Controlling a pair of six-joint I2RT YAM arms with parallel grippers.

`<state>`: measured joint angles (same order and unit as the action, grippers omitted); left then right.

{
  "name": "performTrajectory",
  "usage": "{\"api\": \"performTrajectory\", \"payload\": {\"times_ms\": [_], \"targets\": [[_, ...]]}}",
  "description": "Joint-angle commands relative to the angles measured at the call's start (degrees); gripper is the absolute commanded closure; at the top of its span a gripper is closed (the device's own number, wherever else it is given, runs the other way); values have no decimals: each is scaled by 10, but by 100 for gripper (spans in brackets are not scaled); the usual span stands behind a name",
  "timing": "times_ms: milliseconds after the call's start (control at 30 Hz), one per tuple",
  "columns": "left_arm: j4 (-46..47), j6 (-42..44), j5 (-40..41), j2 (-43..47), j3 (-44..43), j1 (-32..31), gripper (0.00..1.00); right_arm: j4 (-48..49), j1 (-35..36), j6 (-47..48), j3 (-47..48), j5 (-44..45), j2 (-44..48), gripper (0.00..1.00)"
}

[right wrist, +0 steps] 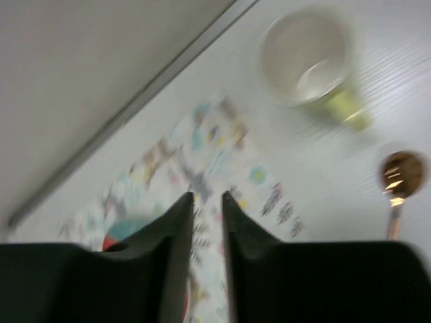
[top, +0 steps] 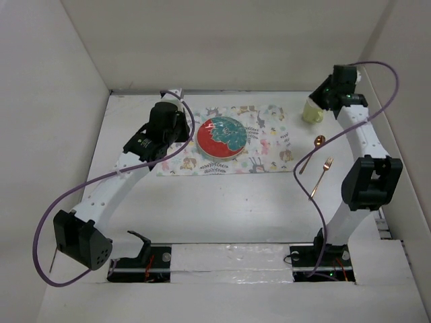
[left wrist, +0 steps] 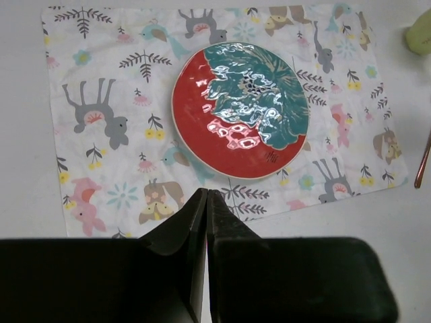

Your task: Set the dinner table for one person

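The bench [top: 236, 202] carried everything, spanning 6 to 12 o'clock. A mat [top: 269, 145] lay at its centre with a plate [top: 221, 136] on it. A cup [top: 312, 113] stood at the mat's 2 o'clock. Spoon [top: 318, 141] and fork [top: 320, 178] lay at 3 o'clock. Left jaws were together and empty, while right jaws stood slightly apart, also empty.
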<state>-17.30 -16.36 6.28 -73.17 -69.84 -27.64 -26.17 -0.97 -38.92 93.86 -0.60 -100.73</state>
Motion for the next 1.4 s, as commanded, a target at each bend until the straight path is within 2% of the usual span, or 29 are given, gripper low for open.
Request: {"api": "performTrajectory", "payload": {"times_ms": [0, 33, 100, 133, 233, 400, 500, 567, 600, 667, 733, 867, 1000, 1133, 1367], "targets": [[32, 13, -2, 12, 11, 0, 100, -56, -34, 38, 81, 137, -38, 66], [35, 12, -3, 13, 19, 0, 95, -66, -50, 41, 97, 156, -52, 52], [39, 13, -7, 16, 27, 0, 81, -100, -64, 47, 153, 161, -101, 45], [40, 13, -7, 17, 33, 0, 79, -113, -73, 49, 172, 162, -117, 41], [44, 13, -9, 21, 43, 0, 75, -146, -78, 53, 224, 175, -171, 40], [46, 16, -7, 18, 45, 0, 73, -161, -83, 69, 273, 150, -244, 40], [39, 18, -2, 17, 38, 0, 73, -182, -83, 70, 316, 158, -273, 46], [39, 19, 1, 16, 38, 0, 73, -170, -83, 68, 324, 152, -284, 55], [37, 19, 1, 15, 37, 0, 73, -165, -83, 67, 324, 149, -285, 70], [34, 19, 2, 14, 33, 0, 73, -154, -83, 65, 327, 147, -285, 83], [32, 18, 0, 11, 31, 0, 73, -150, -83, 63, 333, 149, -284, 100], [30, 16, -2, 7, 25, 0, 73, -114, -83, 68, 320, 161, -238, 100], [30, 16, -7, -2, 16, 0, 73, -76, -47, 96, 299, 145, -189, 100], [33, 12, -19, -9, 8, 0, 73, -131, -12, 114, 373, 113, -216, 100], [30, 10, -20, -1, 13, 0, 73, -150, 40, 119, 388, 95, -252, 100]]}}
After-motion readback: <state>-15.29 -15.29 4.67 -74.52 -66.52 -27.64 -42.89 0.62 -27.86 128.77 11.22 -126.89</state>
